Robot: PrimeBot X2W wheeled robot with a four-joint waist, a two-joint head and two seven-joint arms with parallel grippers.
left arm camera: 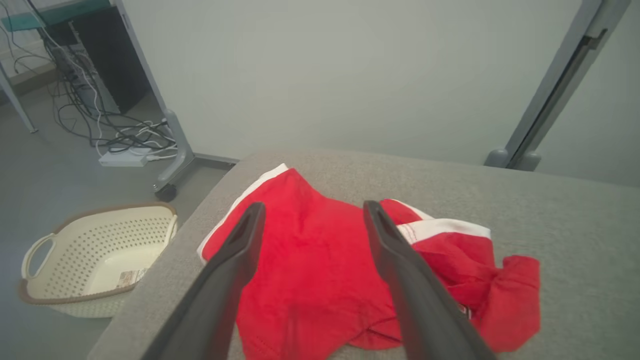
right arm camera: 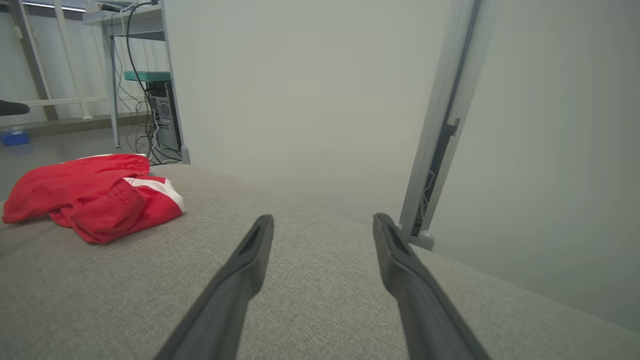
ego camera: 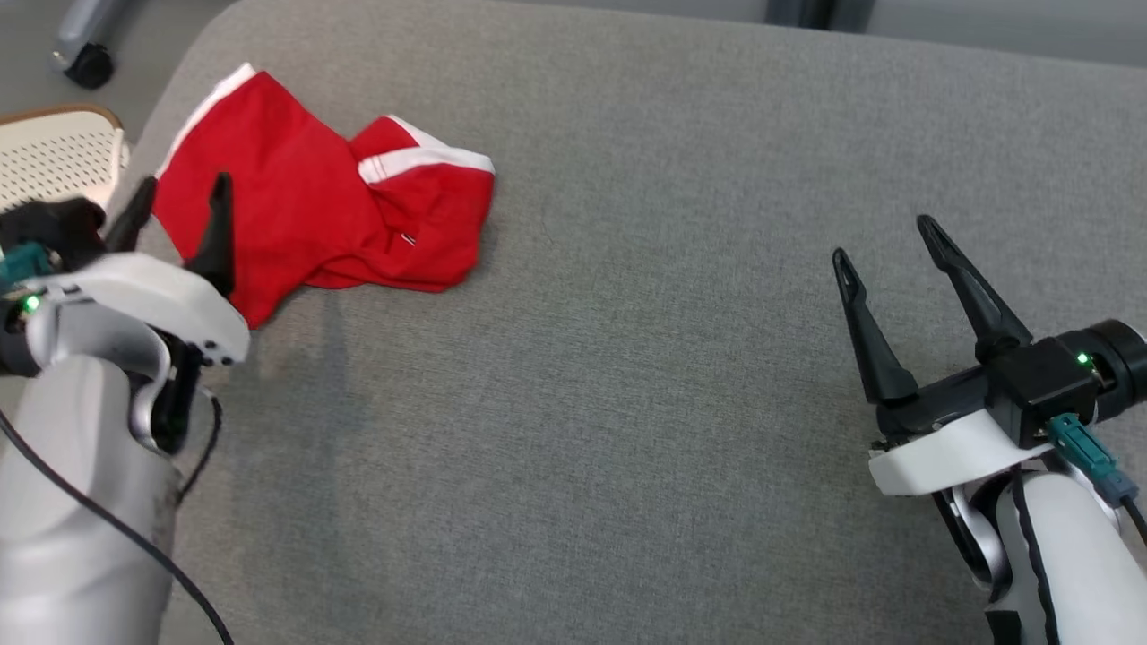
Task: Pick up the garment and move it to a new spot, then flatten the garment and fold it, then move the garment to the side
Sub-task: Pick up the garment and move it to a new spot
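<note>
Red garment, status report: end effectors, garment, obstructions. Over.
Left end effector open, aimed at garment; right end effector open, well apart. Garment crumpled near cushion corner, not lifted. Nothing blocking.

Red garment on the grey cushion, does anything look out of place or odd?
The red garment lies crumpled and bunched near the far left corner of the cushion, with a white-trimmed flap folded over itself. No damage or spill shows.

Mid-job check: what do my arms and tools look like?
Left tool and right tool: each two long, tapered black fingers on a white wrist shell with a green light. Pale forearms; black cable along the left, teal connector on the right.
</note>
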